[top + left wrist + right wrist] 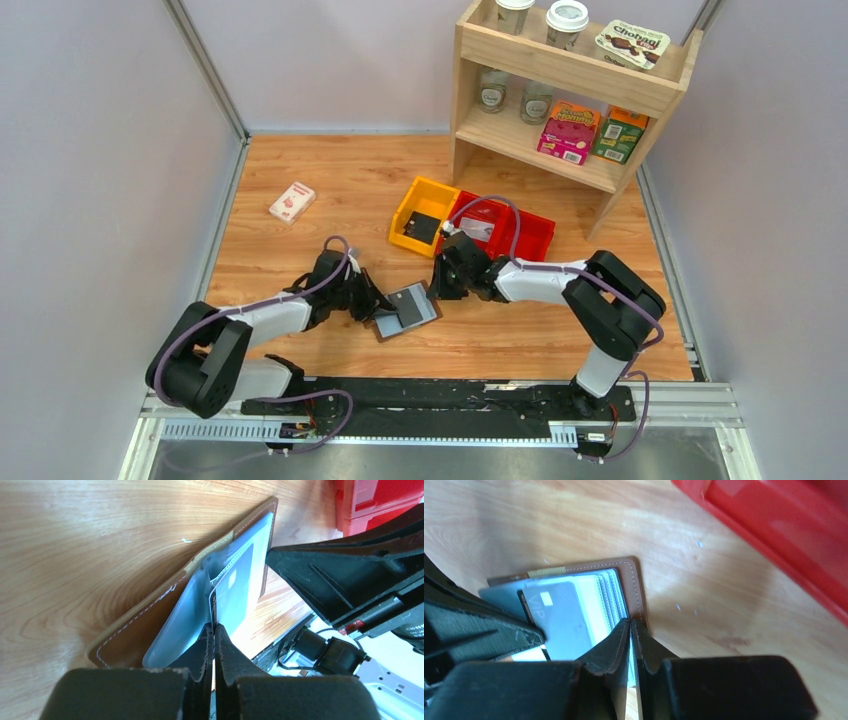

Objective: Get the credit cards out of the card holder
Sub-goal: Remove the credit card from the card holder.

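The card holder (405, 310) lies open on the wooden table between my two arms, a brown bifold with grey-blue inner panels. In the left wrist view the holder (145, 630) is tilted and a dark credit card (234, 597) sticks out of its pocket. My left gripper (214, 628) is shut on that card's edge. In the right wrist view the dark card (561, 617) reads "VIP". My right gripper (630, 622) is slightly open at the holder's (634, 580) right edge. In the top view my left gripper (377, 305) is at the holder's left and my right gripper (437, 290) at its upper right.
A yellow bin (403, 215) and a red bin (535, 235) sit just behind the holder; the red bin (774, 540) is close to my right gripper. A white-and-red small box (292, 202) lies at the far left. A wooden shelf (560, 60) with goods stands at the back right.
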### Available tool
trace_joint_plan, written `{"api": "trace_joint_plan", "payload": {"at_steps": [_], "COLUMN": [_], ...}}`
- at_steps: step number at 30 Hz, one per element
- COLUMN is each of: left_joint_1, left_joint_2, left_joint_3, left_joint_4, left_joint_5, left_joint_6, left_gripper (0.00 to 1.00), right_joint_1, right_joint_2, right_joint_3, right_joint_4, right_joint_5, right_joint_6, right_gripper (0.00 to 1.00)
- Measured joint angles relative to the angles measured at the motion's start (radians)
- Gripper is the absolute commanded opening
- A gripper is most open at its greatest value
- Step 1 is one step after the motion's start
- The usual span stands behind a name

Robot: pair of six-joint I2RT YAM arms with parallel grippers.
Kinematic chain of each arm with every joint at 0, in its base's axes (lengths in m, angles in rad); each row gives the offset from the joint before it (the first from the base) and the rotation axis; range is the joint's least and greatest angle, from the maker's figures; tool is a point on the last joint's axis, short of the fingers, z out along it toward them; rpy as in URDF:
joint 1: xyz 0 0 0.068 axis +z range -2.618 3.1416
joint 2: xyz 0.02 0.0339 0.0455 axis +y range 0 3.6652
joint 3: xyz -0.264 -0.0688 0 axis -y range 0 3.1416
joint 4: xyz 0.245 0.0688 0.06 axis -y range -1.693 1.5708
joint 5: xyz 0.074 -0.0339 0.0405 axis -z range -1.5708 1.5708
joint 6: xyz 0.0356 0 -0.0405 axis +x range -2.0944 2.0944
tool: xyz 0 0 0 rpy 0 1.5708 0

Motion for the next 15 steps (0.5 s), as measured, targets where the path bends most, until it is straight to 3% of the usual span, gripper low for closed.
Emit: {"api": "trace_joint_plan", "payload": {"at_steps": [7, 15], "left_joint_1": [0.003, 0.003], "left_joint_2": [0.116, 0.219], "left_joint_3": [0.099, 0.197], "left_joint_4": [-0.044, -0.043], "left_joint_5": [0.058, 0.120], "left_joint_6": [0.129, 0.217], "left_gripper": [0.00, 0.00], "right_joint_1": [0.023, 0.024], "right_joint_2": [-0.100, -0.169], "right_joint_3": [-0.047, -0.050], "right_joint_4": [-0.097, -0.102], "right_joint_5": [0.031, 0.029], "right_joint_6": [-0.039, -0.072], "right_gripper": [0.25, 0.27]}}
